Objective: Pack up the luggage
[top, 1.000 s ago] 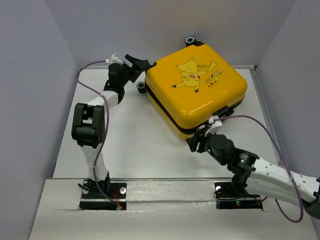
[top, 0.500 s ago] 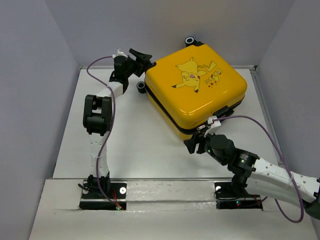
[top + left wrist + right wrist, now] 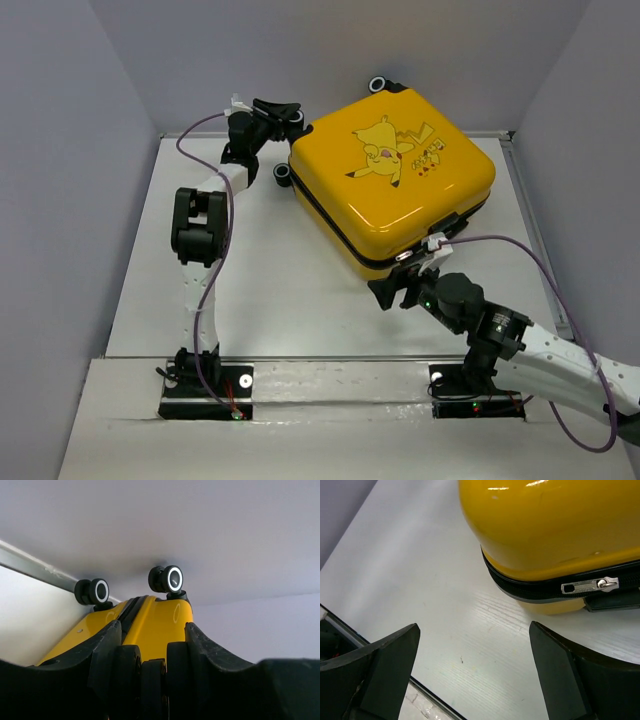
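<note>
**Top view.** The luggage point(image 3: 400, 170) lies flat and closed on the far right part of the table point(image 3: 260, 280). The left gripper point(image 3: 287, 113) sits at its far-left corner. The right gripper point(image 3: 392, 283) hangs just off its near corner. I judge the step in hand to be steadying the shell while the zipper is worked. Open room lies to the left and near side. The back wall point(image 3: 330, 50) and right wall point(image 3: 580, 120) stand close, so I push nothing that way.

**Left wrist.** The fingers point(image 3: 102, 652) flank a black wheel point(image 3: 145, 677) at a middling gap. I cannot tell whether the pads bear on it. I centre the wheel before closing, then hold rather than pull.

**Right wrist.** The fingers point(image 3: 385, 665) stand wide apart with nothing between them. The zipper pull point(image 3: 590, 585) lies flat along the black seam, above and to the right of the gap. I approach along the seam, low over the table, and pinch the tab only, clear of the shell.
</note>
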